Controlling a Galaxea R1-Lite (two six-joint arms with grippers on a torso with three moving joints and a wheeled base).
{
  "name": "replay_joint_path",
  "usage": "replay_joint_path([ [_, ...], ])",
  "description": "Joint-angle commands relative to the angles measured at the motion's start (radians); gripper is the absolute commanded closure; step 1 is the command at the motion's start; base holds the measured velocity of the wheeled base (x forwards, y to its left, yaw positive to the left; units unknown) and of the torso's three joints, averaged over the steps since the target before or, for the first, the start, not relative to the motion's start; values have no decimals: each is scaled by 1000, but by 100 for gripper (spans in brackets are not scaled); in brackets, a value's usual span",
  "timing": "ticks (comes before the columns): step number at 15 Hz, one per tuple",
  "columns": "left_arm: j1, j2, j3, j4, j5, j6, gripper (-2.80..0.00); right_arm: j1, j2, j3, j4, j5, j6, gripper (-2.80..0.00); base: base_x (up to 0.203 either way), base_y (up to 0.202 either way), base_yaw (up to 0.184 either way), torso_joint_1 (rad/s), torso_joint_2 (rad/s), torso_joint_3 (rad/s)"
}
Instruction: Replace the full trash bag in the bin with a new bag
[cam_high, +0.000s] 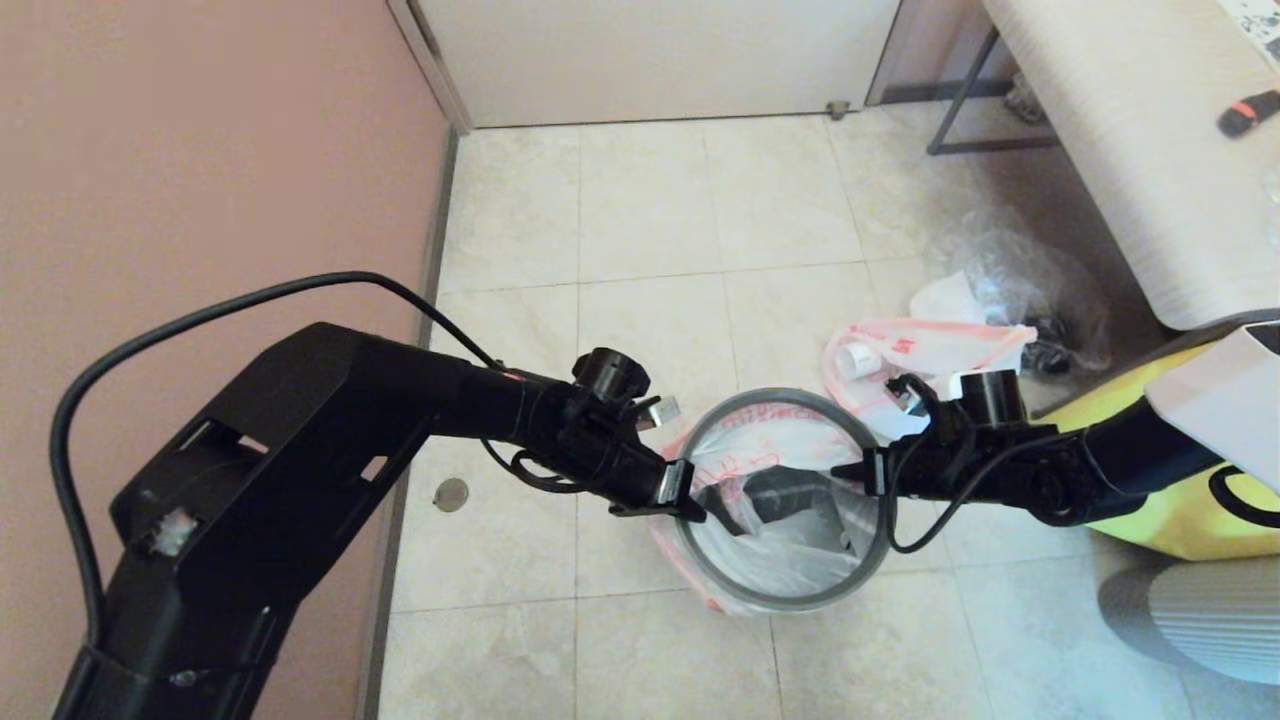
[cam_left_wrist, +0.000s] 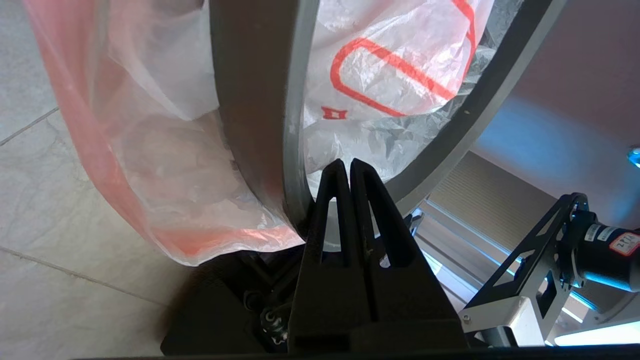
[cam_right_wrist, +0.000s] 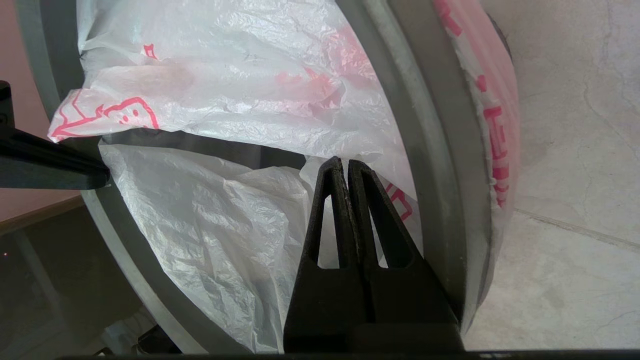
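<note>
both clenched grippers, left (cam_high: 690, 505) and right (cam_high: 850, 470), flank the bin (cam_high: 790, 600) rim (bags on the floor nearby).

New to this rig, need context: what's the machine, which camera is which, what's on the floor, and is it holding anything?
It is a two-armed robot. The big picture looks down from its head; the other two come from cameras behind each arm's fingers. The left gripper and right gripper sit at opposite sides of the bin, both shut at its grey hoop, seemingly pinching the new bag that lines it. On the tiled floor behind lie the full trash bag, a clear plastic bag and a yellow tote.
</note>
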Motion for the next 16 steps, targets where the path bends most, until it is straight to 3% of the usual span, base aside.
replay_joint_path([
  [1, 2, -40, 2, 3, 1, -2, 0, 10, -45, 10, 1, 2, 0, 0, 0, 0, 0, 0, 0, 0],
  [4, -13, -194, 22, 13, 16, -11, 0, 28, -226, 44, 80, -6, -3, 0, 0, 0, 0, 0, 0, 0],
  [6, -36, -337, 57, 28, 89, -28, 0, 31, -399, 79, 171, -35, -19, 0, 0, 0, 0, 0, 0, 0],
  [10, -97, -581, 139, 148, 484, -56, 0, 32, -745, 183, 368, -117, -59, 0, 0, 0, 0, 0, 0, 0],
  [13, -92, -705, 229, 207, 873, -90, 0, 28, -997, 275, 552, -197, -143, 0, 0, 0, 0, 0, 0, 0],
  [16, -108, -906, 340, 223, 1006, -97, 0, 52, -1250, 345, 728, -280, -179, 0, 0, 0, 0, 0, 0, 0],
])
